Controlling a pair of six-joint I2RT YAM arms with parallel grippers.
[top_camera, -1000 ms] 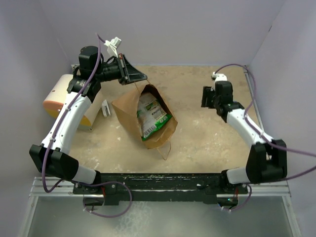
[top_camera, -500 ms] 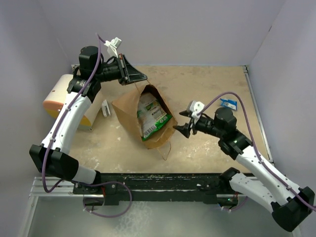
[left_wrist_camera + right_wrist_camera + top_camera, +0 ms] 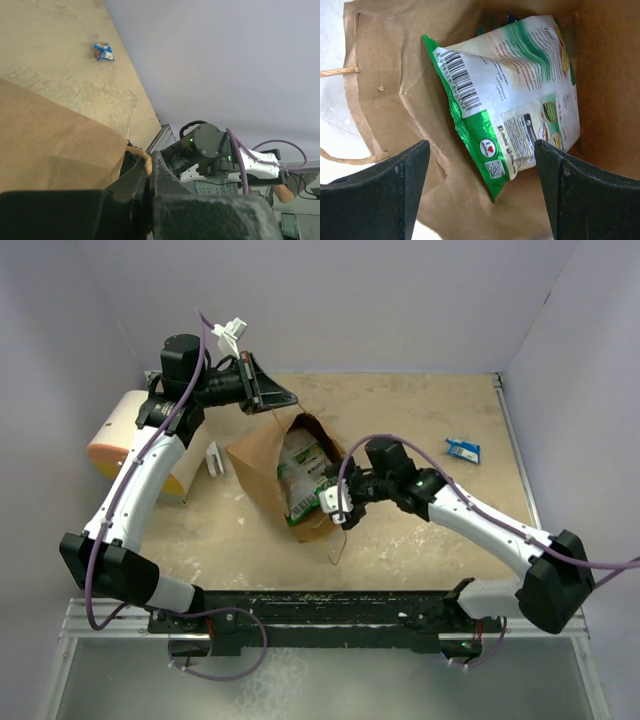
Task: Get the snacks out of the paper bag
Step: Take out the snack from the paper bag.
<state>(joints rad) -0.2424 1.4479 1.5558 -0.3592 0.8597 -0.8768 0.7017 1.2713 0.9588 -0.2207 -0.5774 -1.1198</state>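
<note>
**Right hand** (image 3: 335, 502) (image 3: 480, 192): open, jaws wide apart and gripping nothing. It sits at the bag's mouth, one finger (image 3: 395, 190) to each side of the opening.

**Green packet** (image 3: 520, 90) (image 3: 305, 475): green-and-white foil with a barcode and small print facing me. It lies inside the bag, straight ahead of my right hand, and its lower corner reaches toward the mouth. I cannot tell whether my fingers touch it.

**Bag** (image 3: 380, 100) (image 3: 262, 465) (image 3: 50, 145): brown kraft paper, at the middle of the counter. Its mouth opens toward the right edge and its body runs back toward the left edge.

**Near handle** (image 3: 335, 545) (image 3: 340, 72): thin twisted paper, hanging loose from the mouth onto the counter toward the near edge.

**Left hand** (image 3: 288, 400) (image 3: 149, 170): closed on the far handle (image 3: 136, 150), with the jaws pressed together. It is raised above the bag's far side and holds that rim up.

**Blue packet** (image 3: 462, 450) (image 3: 103, 51): small, out of the bag, lying on the counter (image 3: 400, 410) close to the right edge, well apart from the bag and both hands.

**White block** (image 3: 213, 458): small, standing just beside the bag on its left-edge side.

**Cream cylinder** (image 3: 120, 435): orange end, lying at the left edge of the counter beside my left arm.
</note>
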